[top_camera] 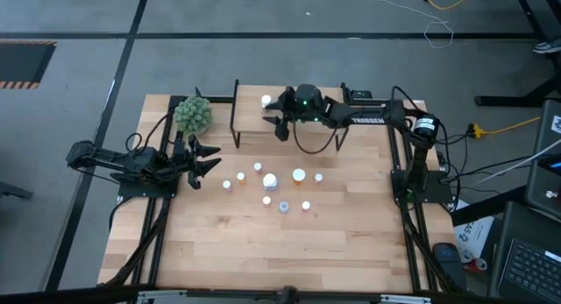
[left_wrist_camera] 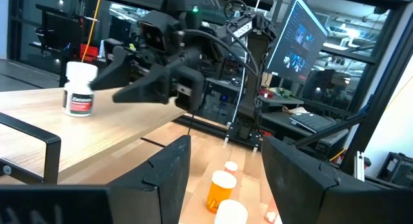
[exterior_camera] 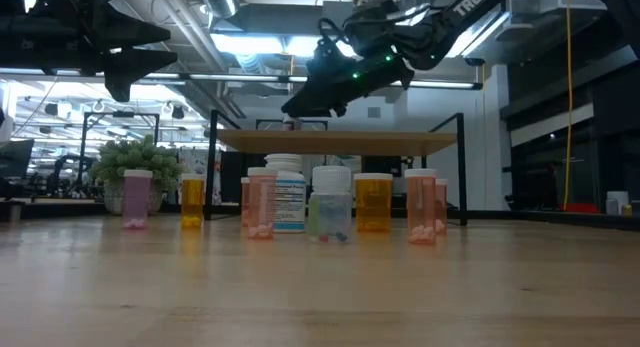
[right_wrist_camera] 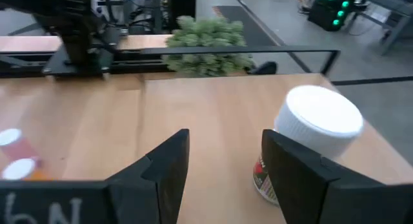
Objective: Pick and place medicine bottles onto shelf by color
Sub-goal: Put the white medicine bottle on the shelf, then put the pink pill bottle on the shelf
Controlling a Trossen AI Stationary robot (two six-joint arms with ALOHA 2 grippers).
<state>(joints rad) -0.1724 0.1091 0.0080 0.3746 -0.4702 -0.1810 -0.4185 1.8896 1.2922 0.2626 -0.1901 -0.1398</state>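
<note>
The shelf [top_camera: 307, 120] stands at the table's far side. One white medicine bottle [top_camera: 266, 100] with a red label stands upright on the shelf's left part; it also shows in the right wrist view [right_wrist_camera: 316, 140] and the left wrist view [left_wrist_camera: 80, 88]. My right gripper [top_camera: 275, 123] hovers open over the shelf, just near of that bottle and not touching it. Several orange, white and pale bottles [top_camera: 270, 186] stand on the tabletop in front of the shelf [exterior_camera: 340, 142]. My left gripper [top_camera: 210, 159] is open and empty above the table, left of the cluster.
A green spiky plant ball [top_camera: 193, 114] sits at the shelf's left end, close to my left arm. The near part of the wooden tabletop [top_camera: 280, 251] holds no objects. The shelf's black frame legs [exterior_camera: 213, 167] stand behind the bottle row.
</note>
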